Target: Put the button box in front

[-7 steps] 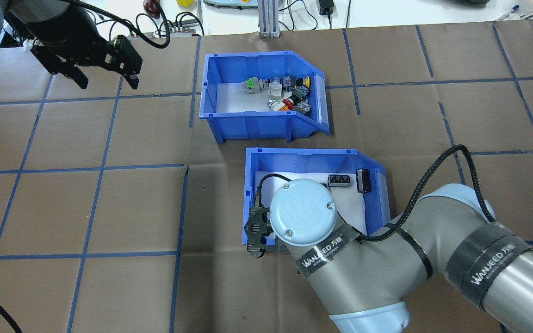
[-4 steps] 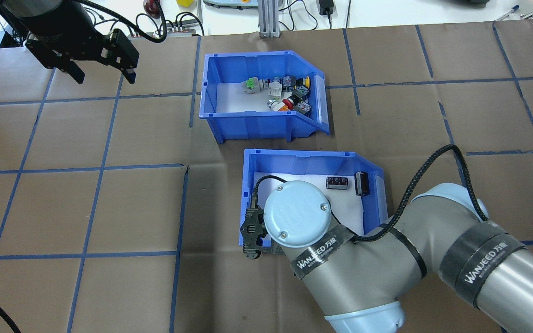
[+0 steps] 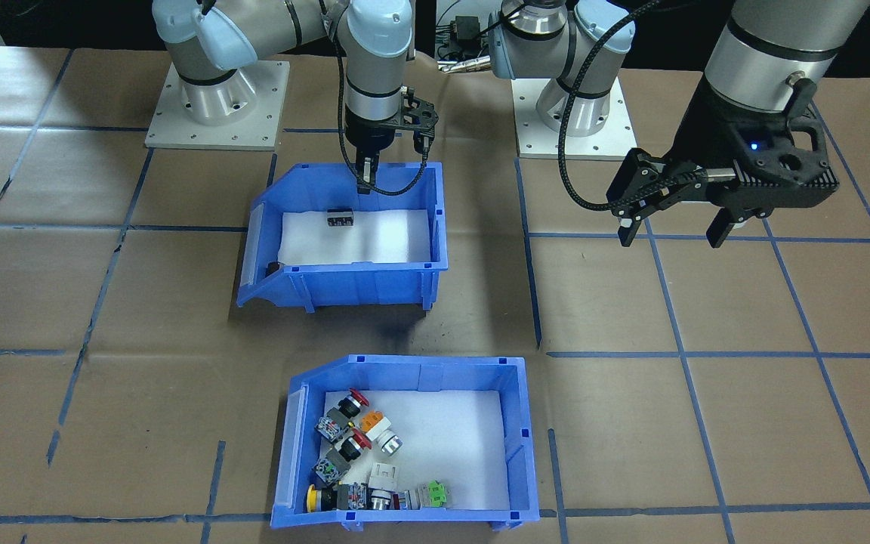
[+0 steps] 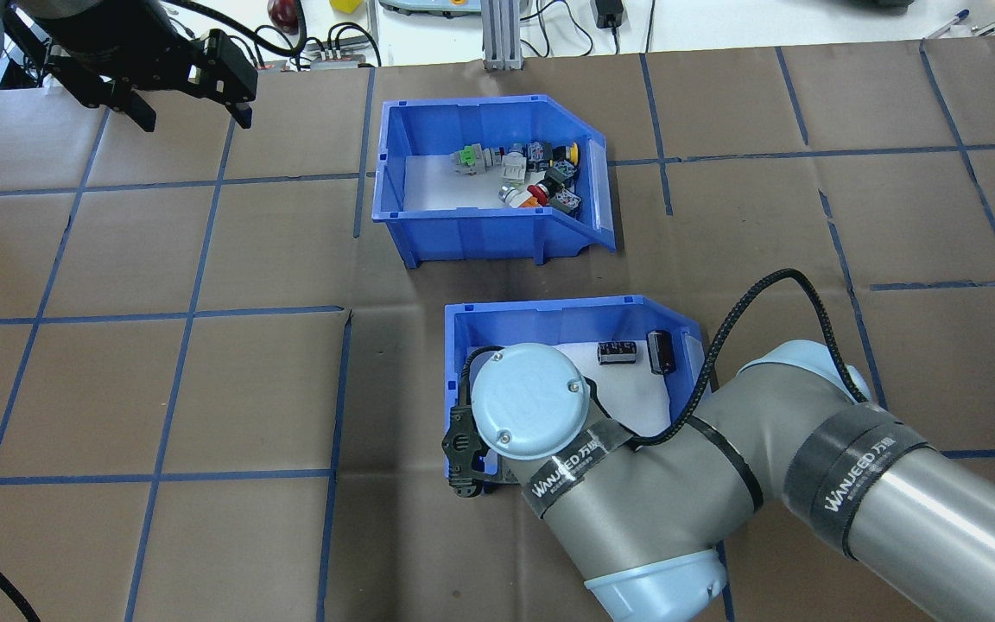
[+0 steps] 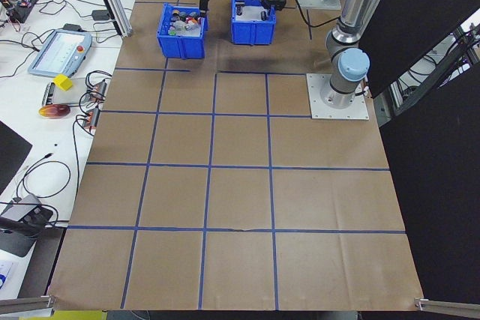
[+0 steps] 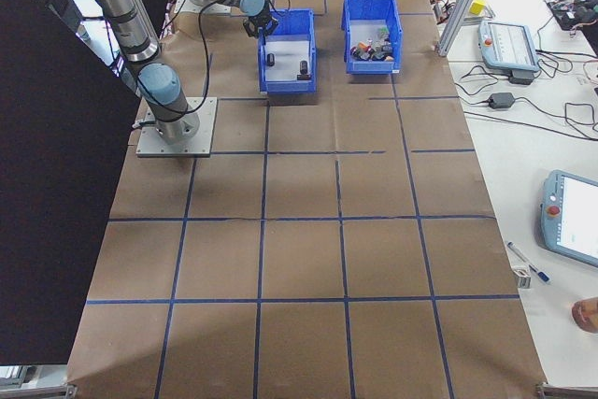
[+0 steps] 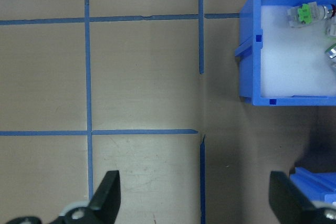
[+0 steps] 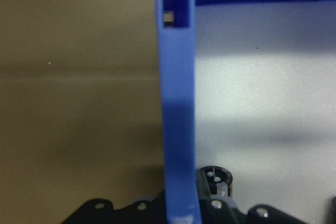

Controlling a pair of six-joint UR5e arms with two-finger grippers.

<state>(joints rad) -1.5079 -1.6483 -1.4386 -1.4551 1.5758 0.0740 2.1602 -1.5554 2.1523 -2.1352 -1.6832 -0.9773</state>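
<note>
The button box (image 4: pixel 497 177) sits on the brown paper-covered table (image 4: pixel 204 380), on the far side from the robot's base, its coloured switches (image 4: pixel 532 173) bunched toward the sloped end; it has not moved since a second ago. The second blue bin (image 4: pixel 567 315), with two dark parts (image 4: pixel 636 352) on its white floor, lies just behind it, nearer the robot, and has slid toward the robot and slightly leftward in the overhead view. The right gripper (image 3: pixel 363 181) is clamped on this second bin's back wall, one finger inside and one outside, as the right wrist view shows the blue wall running between the fingers. The left gripper (image 4: pixel 191 108) hangs with its fingers spread apart over bare table, well left of the button box, and has drifted farther from the robot than before.
</note>
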